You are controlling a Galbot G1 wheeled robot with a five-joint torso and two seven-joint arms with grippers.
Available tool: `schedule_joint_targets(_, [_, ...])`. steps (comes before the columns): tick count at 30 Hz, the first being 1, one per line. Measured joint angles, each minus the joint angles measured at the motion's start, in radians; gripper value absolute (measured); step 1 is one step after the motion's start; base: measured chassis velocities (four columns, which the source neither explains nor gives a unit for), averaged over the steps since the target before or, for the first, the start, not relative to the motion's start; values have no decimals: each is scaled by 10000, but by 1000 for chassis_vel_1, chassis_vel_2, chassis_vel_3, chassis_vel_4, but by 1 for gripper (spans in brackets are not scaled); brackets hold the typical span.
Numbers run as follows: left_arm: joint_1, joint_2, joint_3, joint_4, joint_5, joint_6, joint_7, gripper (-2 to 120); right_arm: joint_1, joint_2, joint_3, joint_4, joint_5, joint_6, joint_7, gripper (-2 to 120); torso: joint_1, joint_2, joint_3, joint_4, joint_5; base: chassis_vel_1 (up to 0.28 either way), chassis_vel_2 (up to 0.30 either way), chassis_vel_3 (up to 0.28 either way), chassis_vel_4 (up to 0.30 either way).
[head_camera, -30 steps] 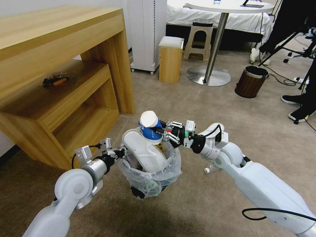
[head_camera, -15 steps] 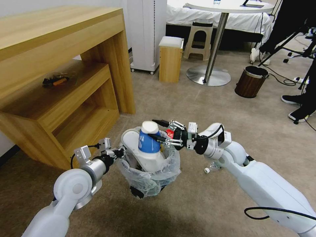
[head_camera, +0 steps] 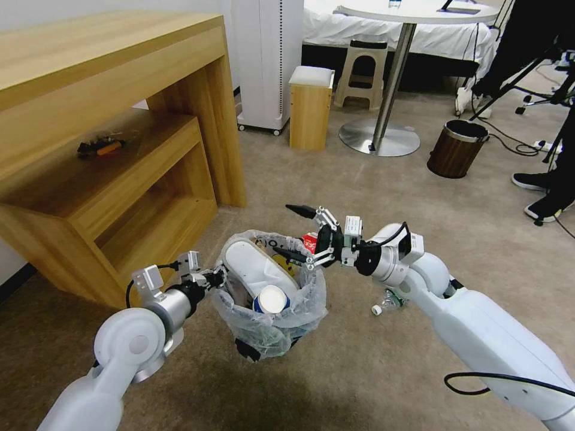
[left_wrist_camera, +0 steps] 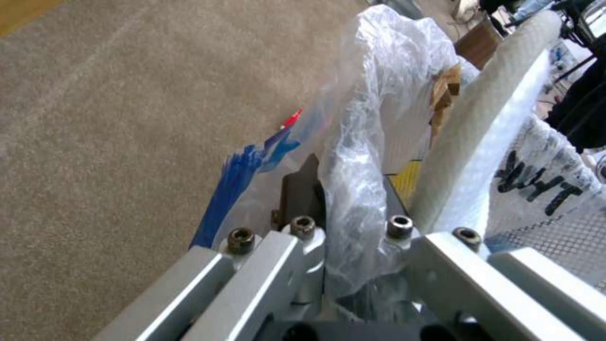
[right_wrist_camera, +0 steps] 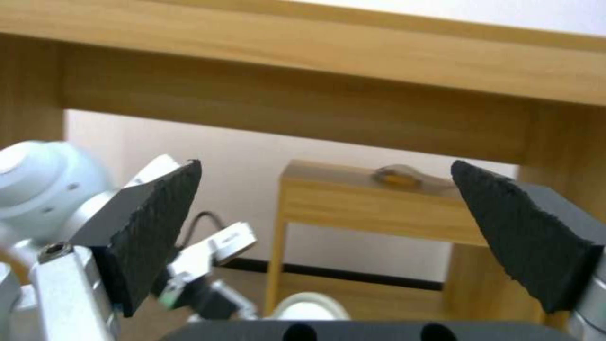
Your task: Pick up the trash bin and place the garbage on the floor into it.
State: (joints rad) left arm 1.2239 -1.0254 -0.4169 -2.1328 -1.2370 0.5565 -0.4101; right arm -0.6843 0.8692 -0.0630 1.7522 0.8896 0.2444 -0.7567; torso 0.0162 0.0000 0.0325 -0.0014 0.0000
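Head view: right gripper [head_camera: 297, 232] fingers apart over trash bin [head_camera: 299, 314], cup [head_camera: 271, 299] inside; left gripper [head_camera: 215, 279] fingers clamped on bin rim.

wooden desk [head_camera: 114, 72] at left, lower shelf [head_camera: 102, 173] under top; small dark and orange item [head_camera: 99, 146] lying on shelf. white tall appliance on castors [head_camera: 266, 60] behind desk, just beside small wooden stool with white cushion [head_camera: 310, 108]. beige plastic stool [head_camera: 362, 69] near round white table [head_camera: 419, 11] on chrome pedestal base [head_camera: 379, 136]. brown wood-grain bin with metal rim [head_camera: 456, 148] right of base. black cables [head_camera: 515, 143] trailing on carpet at far right.
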Motion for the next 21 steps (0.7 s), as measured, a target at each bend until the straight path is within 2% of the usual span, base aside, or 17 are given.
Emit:
schedule_joint_targets(1, [0,0,0,0,0,0,0,3,0,0,0,0,0,0,0,100,0,0,0,0,0,0,0,0,0])
schedule_joint_targets(3, [69,30,-91,-23,15,0,1,3,-178,-8,346,144,0,-86,899,100,0,0,0,1,0,0,0,0,0])
schedule_joint_targets(4, [69,30,-91,-23,15,0,1,3,-178,-8,346,144,0,-86,899,100,0,0,0,1,0,0,0,0,0])
schedule_joint_targets(7, [212,154,-311,-90,6,-28,0,3,-575,-92,1004,423,-64,-355,2434,100,0,0,0,0,0,0,0,0,0])
schedule_joint_targets(11, [311,219,-462,-171,-41,-44,-12,3,-804,-157,1258,480,-210,-378,3137,100,0,0,0,0,0,0,0,0,0])
schedule_joint_targets(13, [410,304,-710,-256,-74,-75,-83,3,-1223,-255,1600,530,-436,-424,4255,100,0,0,0,0,0,0,0,0,0])
schedule_joint_targets(15, [433,327,-784,-272,-76,-82,-110,3,-1346,-271,1684,540,-504,-432,4520,100,0,0,0,-1,1,0,0,0,0])
schedule_joint_targets(18, [557,409,-1132,-410,-183,-125,-250,3,-2010,-309,2210,565,-693,-424,5518,100,0,0,-1,-1,0,0,0,0,0])
schedule_joint_targets(21, [631,415,-1327,-482,-287,-127,-321,3,-2237,-301,2434,543,-765,-316,5906,100,0,0,0,-1,2,0,0,0,0])
